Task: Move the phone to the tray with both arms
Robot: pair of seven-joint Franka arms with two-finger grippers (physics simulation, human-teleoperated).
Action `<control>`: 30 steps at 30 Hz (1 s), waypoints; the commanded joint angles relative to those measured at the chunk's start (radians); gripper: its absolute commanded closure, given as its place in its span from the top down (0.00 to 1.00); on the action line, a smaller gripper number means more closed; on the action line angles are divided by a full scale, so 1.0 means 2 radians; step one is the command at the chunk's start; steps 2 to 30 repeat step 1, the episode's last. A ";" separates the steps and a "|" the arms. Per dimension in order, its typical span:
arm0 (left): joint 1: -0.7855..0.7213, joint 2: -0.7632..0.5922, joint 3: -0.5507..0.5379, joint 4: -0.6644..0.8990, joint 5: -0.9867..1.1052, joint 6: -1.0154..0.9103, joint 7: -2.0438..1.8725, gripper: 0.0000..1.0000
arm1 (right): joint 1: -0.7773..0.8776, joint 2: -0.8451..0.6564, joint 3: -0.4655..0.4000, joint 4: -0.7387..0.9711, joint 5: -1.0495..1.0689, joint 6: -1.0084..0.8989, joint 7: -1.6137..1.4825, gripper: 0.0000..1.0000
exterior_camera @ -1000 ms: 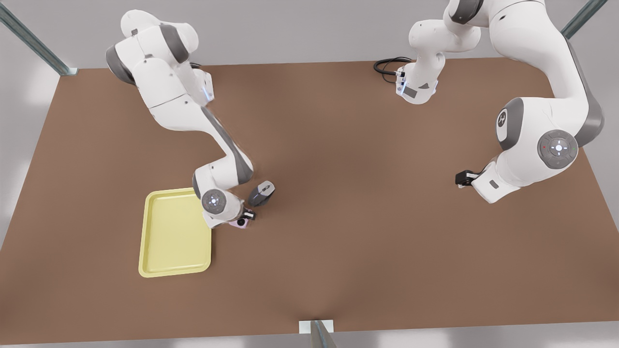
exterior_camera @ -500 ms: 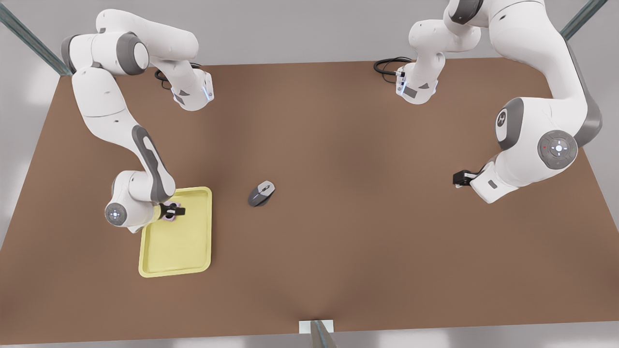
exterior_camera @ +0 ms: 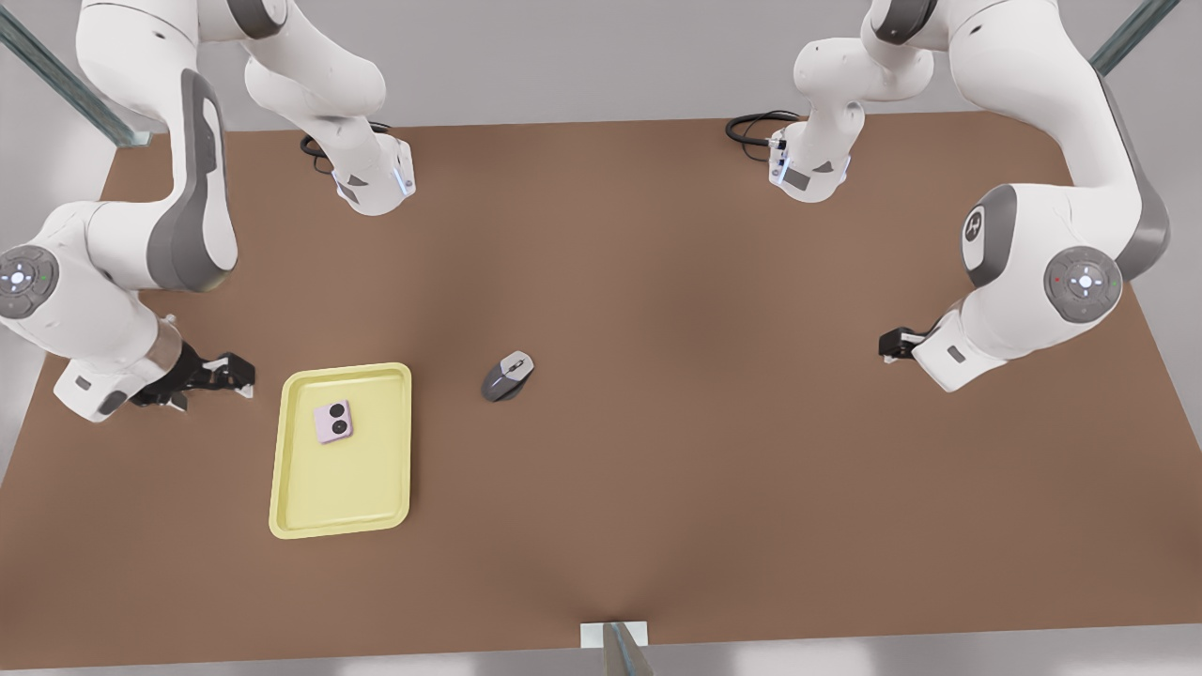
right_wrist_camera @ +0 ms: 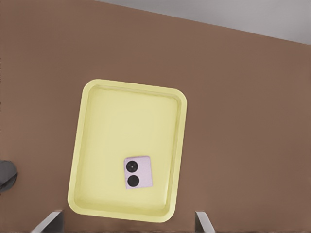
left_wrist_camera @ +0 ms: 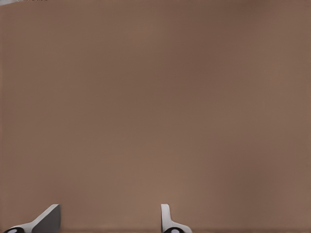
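Phone (exterior_camera: pixel 333 421) lies flat inside the tray (exterior_camera: pixel 383 488), so we judge the placing step done. Our right gripper (exterior_camera: pixel 225 376) hangs spread wide and empty beside the tray; our left gripper (exterior_camera: pixel 892 345) waits well apart over bare table (exterior_camera: pixel 657 469), fingers (left_wrist_camera: pixel 167 221) apart. Next we just pull clear of the tray.

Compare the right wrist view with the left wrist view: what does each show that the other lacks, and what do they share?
Right wrist view, not the left: the phone lying flat inside the yellow tray, a grey mouse apart from the tray, and the right hand. Left wrist view, not the right: the left hand over bare surface. Shared: the brown table, and a hand open, holding nothing.
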 commanded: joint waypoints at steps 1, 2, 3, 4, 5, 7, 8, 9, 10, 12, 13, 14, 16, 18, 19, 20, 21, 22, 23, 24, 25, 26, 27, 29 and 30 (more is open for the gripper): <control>0.000 -0.001 0.000 0.000 0.003 0.000 -0.001 1.00 | -0.002 -0.005 0.001 0.013 -0.003 -0.099 0.054 1.00; 0.000 -0.001 0.000 0.000 0.003 0.000 -0.001 1.00 | -0.002 -0.005 0.001 0.013 -0.003 -0.099 0.054 1.00; 0.000 -0.001 0.000 0.000 0.003 0.000 -0.001 1.00 | -0.002 -0.005 0.001 0.013 -0.003 -0.099 0.054 1.00; 0.000 -0.001 0.000 0.000 0.003 0.000 -0.001 1.00 | -0.002 -0.005 0.001 0.013 -0.003 -0.099 0.054 1.00; 0.000 -0.001 0.000 0.000 0.003 0.000 -0.001 1.00 | -0.002 -0.005 0.001 0.013 -0.003 -0.099 0.054 1.00; 0.000 -0.001 0.000 0.000 0.003 0.000 -0.001 1.00 | -0.002 -0.005 0.001 0.013 -0.003 -0.099 0.054 1.00; 0.000 -0.001 0.000 0.000 0.003 0.000 -0.001 1.00 | -0.002 -0.005 0.001 0.013 -0.003 -0.099 0.054 1.00; 0.000 -0.001 0.000 0.000 0.003 0.000 -0.001 1.00 | -0.002 -0.005 0.001 0.013 -0.003 -0.099 0.054 1.00; 0.000 -0.001 0.000 0.000 0.003 0.000 -0.001 1.00 | -0.002 -0.005 0.001 0.013 -0.003 -0.099 0.054 1.00; 0.000 -0.001 0.000 0.000 0.003 0.000 -0.001 1.00 | -0.002 -0.005 0.001 0.013 -0.003 -0.099 0.054 1.00; 0.000 -0.001 0.000 0.000 0.003 0.000 -0.001 1.00 | -0.002 -0.005 0.001 0.013 -0.003 -0.099 0.054 1.00; 0.000 -0.001 0.000 0.000 0.003 0.000 -0.001 1.00 | -0.002 -0.005 0.001 0.013 -0.003 -0.099 0.054 1.00; 0.000 -0.001 0.000 0.000 0.003 0.000 -0.001 1.00 | -0.002 -0.005 0.001 0.013 -0.003 -0.099 0.054 1.00; 0.000 -0.001 0.000 0.000 0.003 0.000 -0.001 1.00 | -0.002 -0.005 0.001 0.013 -0.003 -0.099 0.054 1.00; 0.000 -0.001 0.000 0.000 0.003 0.000 -0.001 1.00 | -0.002 -0.005 0.001 0.013 -0.003 -0.099 0.054 1.00; 0.000 -0.001 0.000 0.000 0.003 0.000 -0.001 1.00 | -0.002 -0.005 0.001 0.013 -0.003 -0.099 0.054 1.00; 0.000 -0.001 0.000 0.000 0.003 0.000 -0.001 1.00 | -0.002 -0.005 0.001 0.013 -0.003 -0.099 0.054 1.00; 0.000 -0.001 0.000 0.000 0.003 0.000 -0.001 1.00 | -0.002 -0.005 0.001 0.013 -0.003 -0.099 0.054 1.00; 0.000 -0.001 0.000 0.000 0.003 0.000 -0.001 1.00 | -0.002 -0.005 0.001 0.013 -0.003 -0.099 0.054 1.00; 0.000 -0.001 0.000 0.000 0.003 0.000 -0.001 1.00 | -0.002 -0.005 0.001 0.013 -0.003 -0.099 0.054 1.00; 0.000 -0.001 0.000 0.000 0.003 0.000 -0.001 1.00 | -0.002 -0.005 0.001 0.013 -0.003 -0.099 0.054 1.00; 0.000 -0.001 0.000 0.000 0.003 0.000 -0.001 1.00 | -0.002 -0.005 0.001 0.013 -0.003 -0.099 0.054 1.00; 0.000 -0.001 0.000 0.000 0.003 0.000 -0.001 1.00 | -0.002 -0.005 0.001 0.013 -0.003 -0.099 0.054 1.00; 0.000 -0.001 0.000 0.000 0.003 0.000 -0.001 1.00 | -0.002 -0.005 0.001 0.013 -0.003 -0.099 0.054 1.00; 0.000 -0.001 0.000 0.000 0.003 0.000 -0.001 1.00 | -0.002 -0.005 0.001 0.013 -0.003 -0.099 0.054 1.00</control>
